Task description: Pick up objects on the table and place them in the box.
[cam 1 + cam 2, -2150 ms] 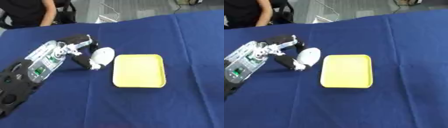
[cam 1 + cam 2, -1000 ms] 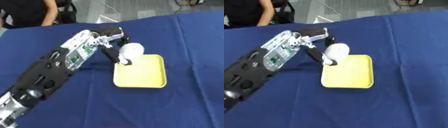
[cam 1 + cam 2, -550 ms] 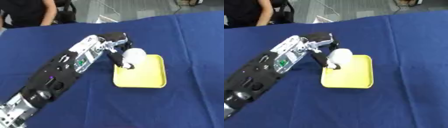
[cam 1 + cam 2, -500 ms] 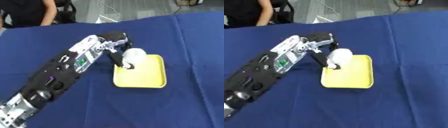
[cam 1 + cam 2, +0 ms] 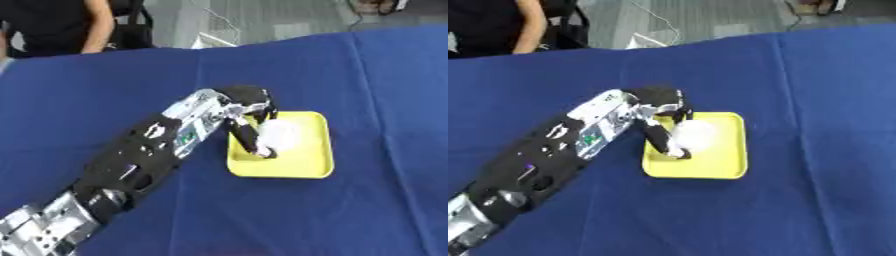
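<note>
Where the left arm reaches in from the lower left corner of the left eye view, the left robot hand [image 5: 249,107] hangs over the far-left part of a shallow yellow tray [image 5: 317,170] that lies on the blue-clothed surface [image 5: 367,80], and its dark fingers [image 5: 248,136] are curled round a white rounded object [image 5: 282,134]. That object sits within the tray's outline, near its middle, with the fingers along its left side and a fingertip reaching the tray floor near the left rim; whether the object rests on the tray or is held just above it cannot be told. The rest of the tray floor shows bare yellow. A white cable or wire frame shows on the floor beyond the far edge of the surface. In the right eye view the same hand [image 5: 661,102] and white object [image 5: 696,134] appear shifted toward the left, so more of the blue cloth [image 5: 824,100] shows to the right of the tray [image 5: 728,167], and the tray's right rim and near-right corner stand clear of the arm. Here too the fingers wrap the object's left side, and the thumb is hidden. The right robot hand shows in neither view.
</note>
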`<state>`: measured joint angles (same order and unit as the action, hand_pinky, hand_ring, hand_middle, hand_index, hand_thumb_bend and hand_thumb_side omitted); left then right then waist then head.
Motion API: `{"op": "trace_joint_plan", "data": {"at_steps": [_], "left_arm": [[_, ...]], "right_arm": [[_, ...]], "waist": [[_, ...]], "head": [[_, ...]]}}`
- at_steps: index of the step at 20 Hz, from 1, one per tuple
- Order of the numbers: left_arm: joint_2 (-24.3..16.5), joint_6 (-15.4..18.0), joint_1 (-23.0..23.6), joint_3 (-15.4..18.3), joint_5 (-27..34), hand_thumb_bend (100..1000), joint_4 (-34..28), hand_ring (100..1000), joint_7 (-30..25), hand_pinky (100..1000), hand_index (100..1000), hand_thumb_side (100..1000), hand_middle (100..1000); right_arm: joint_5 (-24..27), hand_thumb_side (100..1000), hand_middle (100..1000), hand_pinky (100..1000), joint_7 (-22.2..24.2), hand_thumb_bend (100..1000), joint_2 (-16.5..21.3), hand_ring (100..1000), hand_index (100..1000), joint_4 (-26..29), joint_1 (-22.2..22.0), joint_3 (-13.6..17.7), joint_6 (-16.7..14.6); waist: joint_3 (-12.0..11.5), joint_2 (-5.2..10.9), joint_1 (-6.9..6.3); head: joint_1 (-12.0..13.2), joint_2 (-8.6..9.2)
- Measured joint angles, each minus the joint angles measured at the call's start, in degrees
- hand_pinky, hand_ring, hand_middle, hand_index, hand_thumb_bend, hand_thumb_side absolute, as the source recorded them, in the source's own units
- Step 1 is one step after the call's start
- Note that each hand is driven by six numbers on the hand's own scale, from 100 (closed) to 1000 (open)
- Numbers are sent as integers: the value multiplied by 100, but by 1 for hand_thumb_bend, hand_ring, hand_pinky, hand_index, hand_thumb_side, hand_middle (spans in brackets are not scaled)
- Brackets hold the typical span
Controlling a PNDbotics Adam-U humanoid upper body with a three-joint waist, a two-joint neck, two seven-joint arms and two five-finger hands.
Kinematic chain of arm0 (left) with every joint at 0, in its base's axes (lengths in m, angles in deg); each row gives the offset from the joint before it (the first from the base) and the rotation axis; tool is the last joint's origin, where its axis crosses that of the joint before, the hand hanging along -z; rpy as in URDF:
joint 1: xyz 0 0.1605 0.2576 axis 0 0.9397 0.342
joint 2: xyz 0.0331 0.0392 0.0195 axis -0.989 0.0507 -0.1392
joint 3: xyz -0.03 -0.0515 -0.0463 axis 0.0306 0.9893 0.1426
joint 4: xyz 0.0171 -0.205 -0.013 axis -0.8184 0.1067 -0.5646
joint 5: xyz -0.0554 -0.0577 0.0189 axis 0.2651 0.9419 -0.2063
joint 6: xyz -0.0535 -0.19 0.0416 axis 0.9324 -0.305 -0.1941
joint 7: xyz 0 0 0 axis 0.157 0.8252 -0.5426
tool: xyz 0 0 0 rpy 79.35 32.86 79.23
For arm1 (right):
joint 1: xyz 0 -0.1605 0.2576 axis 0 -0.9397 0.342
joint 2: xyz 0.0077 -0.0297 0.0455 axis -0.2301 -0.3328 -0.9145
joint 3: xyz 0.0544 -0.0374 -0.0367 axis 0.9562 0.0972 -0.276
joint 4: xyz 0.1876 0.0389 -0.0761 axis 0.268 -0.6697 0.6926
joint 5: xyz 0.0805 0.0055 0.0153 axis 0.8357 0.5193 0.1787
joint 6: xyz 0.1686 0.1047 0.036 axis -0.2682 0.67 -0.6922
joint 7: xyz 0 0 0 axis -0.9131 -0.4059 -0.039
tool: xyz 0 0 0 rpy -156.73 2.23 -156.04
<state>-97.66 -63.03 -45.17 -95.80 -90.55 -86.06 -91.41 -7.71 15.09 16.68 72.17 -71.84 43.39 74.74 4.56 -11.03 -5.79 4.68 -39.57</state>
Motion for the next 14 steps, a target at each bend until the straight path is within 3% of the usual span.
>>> {"op": "trace_joint_plan", "data": {"at_steps": [7,8,9,10,14], "left_arm": [[92,278,-1,3,-224,302,160,668,85,874,713,575,556],[102,331,-1,4,-263,409,181,749,105,884,766,725,643],[117,392,0,4,-306,446,187,775,135,889,805,773,686],[136,454,5,4,-347,519,194,846,166,908,870,851,789],[128,637,50,2,-492,561,132,879,298,917,911,870,837]], "right_arm": [[2,767,859,677,2,386,-2,709,953,0,2,-1,1],[2,767,859,677,4,385,-3,709,953,0,2,-1,2],[2,767,859,677,6,385,-5,709,953,0,3,-1,5],[2,767,859,677,8,385,-15,709,953,1,3,-1,7],[2,768,859,677,12,385,-45,710,953,1,3,0,11]], "waist": [[14,0,3],[17,0,3],[21,0,3],[23,0,3],[22,0,3]], "head": [[9,5],[18,5],[23,6],[25,6],[26,6]]}}
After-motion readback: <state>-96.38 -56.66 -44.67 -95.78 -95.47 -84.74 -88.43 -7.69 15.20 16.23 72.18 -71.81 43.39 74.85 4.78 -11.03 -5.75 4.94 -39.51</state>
